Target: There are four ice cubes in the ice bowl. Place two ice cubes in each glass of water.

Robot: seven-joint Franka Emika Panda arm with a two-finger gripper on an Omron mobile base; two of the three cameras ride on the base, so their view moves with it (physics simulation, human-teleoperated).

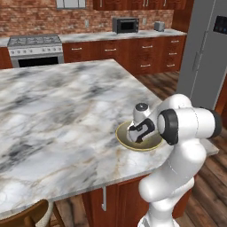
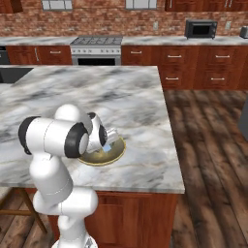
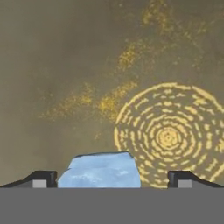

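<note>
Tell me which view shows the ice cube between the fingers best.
The hand view: the ice cube sits large between the open fingers. The right base view shows a pale blue sliver; in the left base view the hand covers it.

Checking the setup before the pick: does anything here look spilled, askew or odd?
Nothing looks spilled or damaged. The open gripper is down inside the ice bowl, with one ice cube between its fingertips.

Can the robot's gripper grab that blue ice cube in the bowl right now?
Probably yes. The gripper is open and down inside the ice bowl, with the ice cube sitting between its two fingertips. Nothing blocks it.
</note>
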